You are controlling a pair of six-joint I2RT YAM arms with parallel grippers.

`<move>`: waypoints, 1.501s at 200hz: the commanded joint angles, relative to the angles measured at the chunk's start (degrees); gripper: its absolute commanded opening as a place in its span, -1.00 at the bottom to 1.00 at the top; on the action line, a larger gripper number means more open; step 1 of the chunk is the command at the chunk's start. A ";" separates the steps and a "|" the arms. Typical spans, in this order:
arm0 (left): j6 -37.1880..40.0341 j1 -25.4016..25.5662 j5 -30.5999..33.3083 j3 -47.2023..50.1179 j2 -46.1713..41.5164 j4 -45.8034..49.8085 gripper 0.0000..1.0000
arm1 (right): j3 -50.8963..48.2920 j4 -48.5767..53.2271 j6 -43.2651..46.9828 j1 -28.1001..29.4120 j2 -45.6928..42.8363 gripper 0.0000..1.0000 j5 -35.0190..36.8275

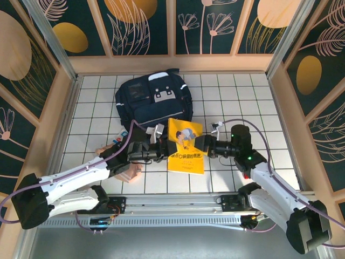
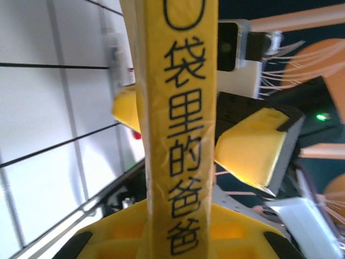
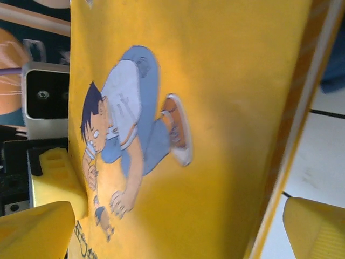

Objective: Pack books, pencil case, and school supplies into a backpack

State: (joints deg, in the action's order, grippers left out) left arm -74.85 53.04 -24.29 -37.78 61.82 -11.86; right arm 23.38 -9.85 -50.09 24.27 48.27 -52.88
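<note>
- The room is a boxed-in cell: walls (image 1: 145, 27) of dark teal panels with gold discs and thin pale leaf drawings, all framed in peach wood-look strips.
- The table (image 1: 253, 108) is a flat white top with a dark grid on it like tiles, smooth and a bit shiny. A metal rail runs along its near edge.
- The backpack (image 1: 153, 100) lies flat toward the back of the table. It's navy fabric, soft and rounded, with a grey-white buckled patch, thin white stripes and black straps.
- The book (image 1: 187, 154) is just on the near side of the backpack, tilted up off the table. It's a thin yellow paperback with a glossy, slightly creased cover, a cartoon boy and dark lettering.
- The left gripper (image 1: 164, 148), near side of the backpack towards its right, is clamped on the book's edge.
- The right gripper (image 1: 207, 145), near side of the backpack and off to its right, has its blocky yellow fingers (image 3: 38, 226) spread wide either side of the book.
- A peach soft pouch (image 1: 131, 171) sits well nearer than the backpack, partly hidden under the left arm.
</note>
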 commanded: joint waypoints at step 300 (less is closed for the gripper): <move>83.97 -12.19 42.55 -49.64 49.40 51.23 0.44 | 21.01 40.31 17.91 -15.73 9.23 -1.00 26.10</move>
State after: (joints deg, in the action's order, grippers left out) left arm 7.33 41.23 10.59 -84.14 107.94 36.93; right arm 44.58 31.38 -34.17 9.08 59.77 -25.74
